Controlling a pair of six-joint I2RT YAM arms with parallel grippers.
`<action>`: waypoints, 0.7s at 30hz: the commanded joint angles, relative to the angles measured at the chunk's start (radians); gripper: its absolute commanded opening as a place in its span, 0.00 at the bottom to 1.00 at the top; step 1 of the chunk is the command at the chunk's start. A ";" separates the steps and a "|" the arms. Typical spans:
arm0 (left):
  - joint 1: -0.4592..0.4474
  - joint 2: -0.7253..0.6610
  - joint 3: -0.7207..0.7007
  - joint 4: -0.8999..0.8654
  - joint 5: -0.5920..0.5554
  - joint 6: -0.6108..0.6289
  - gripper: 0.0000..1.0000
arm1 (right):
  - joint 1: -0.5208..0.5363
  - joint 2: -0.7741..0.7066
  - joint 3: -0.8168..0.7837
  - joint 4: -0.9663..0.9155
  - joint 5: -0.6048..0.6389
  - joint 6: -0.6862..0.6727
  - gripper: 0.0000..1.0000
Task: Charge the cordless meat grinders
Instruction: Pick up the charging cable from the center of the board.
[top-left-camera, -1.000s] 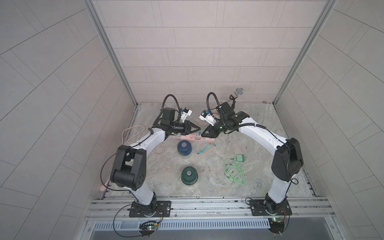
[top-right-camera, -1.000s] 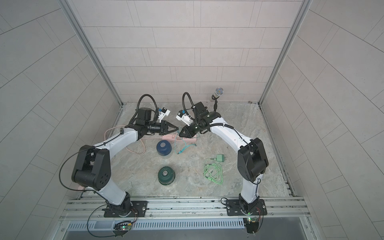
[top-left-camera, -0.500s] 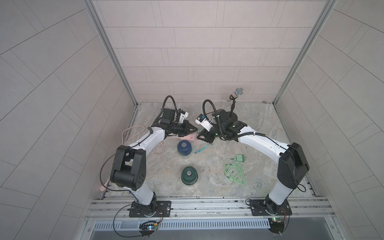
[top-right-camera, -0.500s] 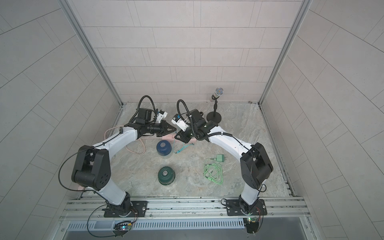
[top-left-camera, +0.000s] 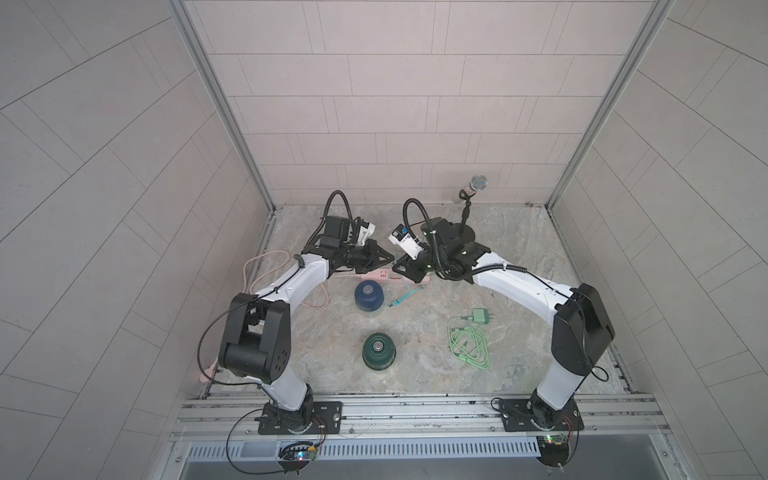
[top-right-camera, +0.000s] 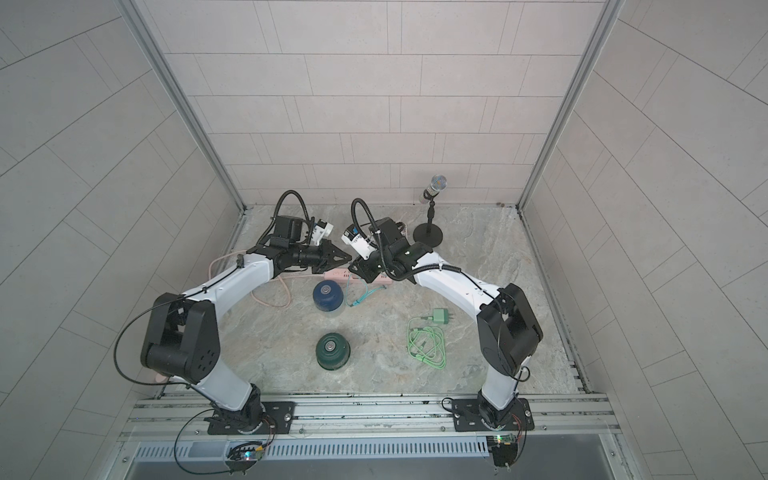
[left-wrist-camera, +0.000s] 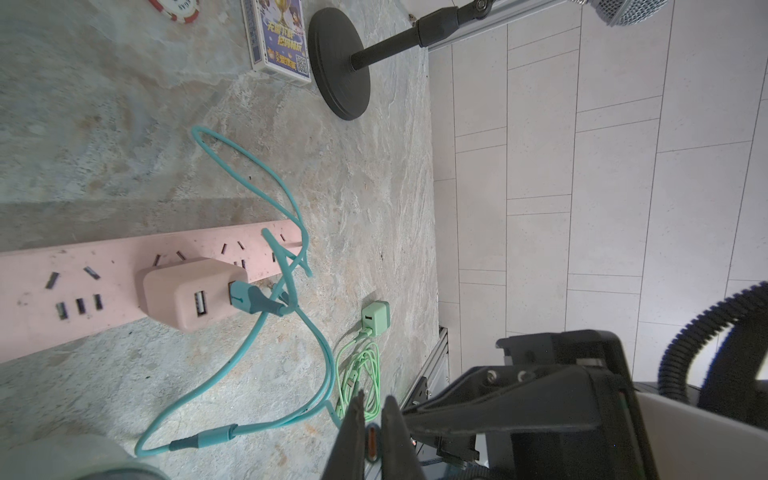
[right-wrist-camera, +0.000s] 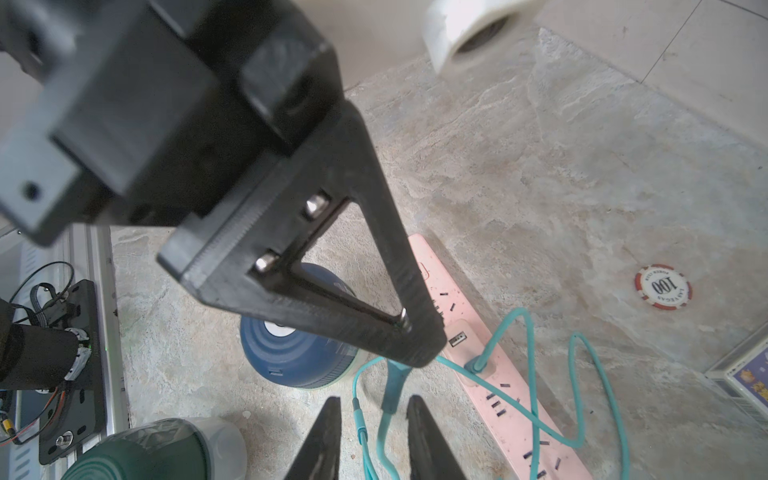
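The dark blue grinder (top-left-camera: 368, 294) (top-right-camera: 328, 294) (right-wrist-camera: 297, 353) stands just in front of the pink power strip (top-left-camera: 376, 274) (left-wrist-camera: 104, 282). The dark green grinder (top-left-camera: 378, 350) (top-right-camera: 332, 351) stands nearer the front. A pink charger (left-wrist-camera: 187, 291) sits in the strip with a teal cable (left-wrist-camera: 291, 232) plugged in. My left gripper (top-left-camera: 392, 259) (left-wrist-camera: 372, 401) is shut on the cable's free plug (left-wrist-camera: 372, 442), held above the strip. My right gripper (top-left-camera: 400, 266) (right-wrist-camera: 374, 409) is open. Its jaws stand either side of the plug's teal sleeve (right-wrist-camera: 392, 386), not touching it.
A green charger (top-left-camera: 480, 316) with its coiled green cable (top-left-camera: 467, 345) lies at the right. A microphone stand (top-right-camera: 428, 235) stands at the back. A card box (left-wrist-camera: 280, 37) and a poker chip (right-wrist-camera: 663, 286) lie behind the strip.
My right arm has swung its gripper left, up to the tip of the left gripper. The left gripper has kept its hold on the plug and barely moved.
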 joint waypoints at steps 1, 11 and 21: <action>-0.006 -0.031 0.012 0.003 0.000 -0.010 0.00 | 0.005 0.022 0.023 -0.023 0.012 -0.009 0.29; -0.008 -0.027 0.012 0.008 0.004 -0.011 0.00 | 0.006 0.037 0.033 -0.001 0.028 0.016 0.19; -0.010 -0.019 0.014 0.012 0.008 -0.011 0.00 | 0.007 0.052 0.052 -0.012 0.032 0.023 0.18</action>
